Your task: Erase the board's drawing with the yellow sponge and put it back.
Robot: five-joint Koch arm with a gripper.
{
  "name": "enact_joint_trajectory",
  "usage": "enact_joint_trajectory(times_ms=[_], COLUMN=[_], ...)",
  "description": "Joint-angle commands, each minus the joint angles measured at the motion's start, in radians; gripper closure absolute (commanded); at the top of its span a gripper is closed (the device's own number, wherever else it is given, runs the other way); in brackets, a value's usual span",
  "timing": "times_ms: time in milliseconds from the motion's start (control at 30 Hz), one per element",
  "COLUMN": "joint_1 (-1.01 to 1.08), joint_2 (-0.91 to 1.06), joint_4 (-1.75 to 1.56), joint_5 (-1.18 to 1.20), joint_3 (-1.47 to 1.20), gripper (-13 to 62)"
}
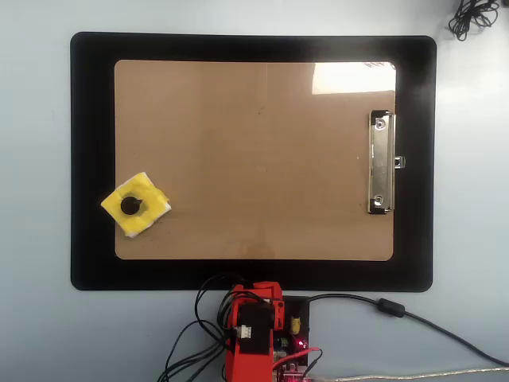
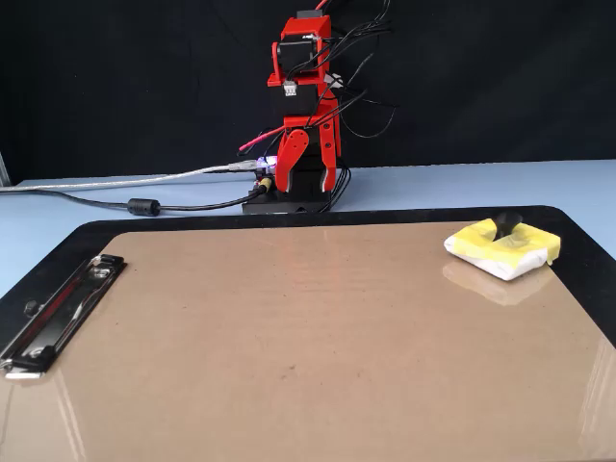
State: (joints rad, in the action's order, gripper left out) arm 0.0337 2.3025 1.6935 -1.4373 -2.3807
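The yellow sponge (image 1: 135, 205) with its black knob lies on the brown board (image 1: 254, 159) near its lower left corner in the overhead view. In the fixed view the yellow sponge (image 2: 502, 248) is at the far right of the board (image 2: 289, 337). The drawing does not show in either view. My gripper (image 2: 310, 185) hangs tips-down over the arm's base behind the board, jaws apart and holding nothing, far from the sponge. From overhead only the folded red arm (image 1: 250, 334) shows, and the gripper is hidden under it.
A black mat (image 1: 91, 159) surrounds the board. The silver clip (image 1: 381, 163) sits on the board's right short edge in the overhead view. Cables (image 2: 144, 205) trail across the pale table from the base. A black backdrop stands behind the arm.
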Motion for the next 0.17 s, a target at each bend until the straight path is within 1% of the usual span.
enact_joint_trajectory(times_ms=[0,133], joint_1=[0.017,0.017], joint_2=[0.048,0.048], joint_4=[0.037,0.037], joint_5=[0.005,0.005], joint_3=[-0.041,-0.041], gripper=[14.7,14.6])
